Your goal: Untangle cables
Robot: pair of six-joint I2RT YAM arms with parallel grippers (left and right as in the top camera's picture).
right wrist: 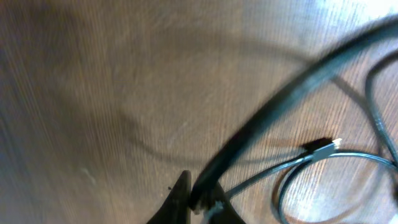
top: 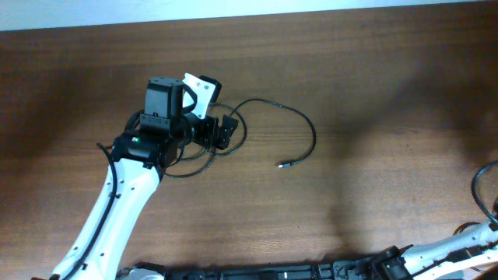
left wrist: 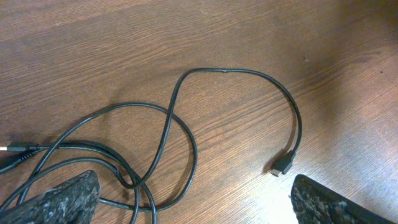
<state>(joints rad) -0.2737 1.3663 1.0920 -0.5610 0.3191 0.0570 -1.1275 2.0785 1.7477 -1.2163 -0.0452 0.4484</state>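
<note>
Left arm (top: 117,208) extended, fingers (left wrist: 62,199) wide apart; right fingers (right wrist: 178,202) pinched together.

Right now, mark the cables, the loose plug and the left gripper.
cables (left wrist: 230,70): left wrist view, top of the wide loop.
loose plug (left wrist: 283,165): left wrist view, the connector body at the cord's end.
left gripper (left wrist: 194,180): left wrist view, midway between its open fingertips.

Two arms (top: 117,210), one table (top: 373,93), and on that table one tangle of cables (left wrist: 170,113) with two plugs (left wrist: 283,165) showing beside the tangle.
</note>
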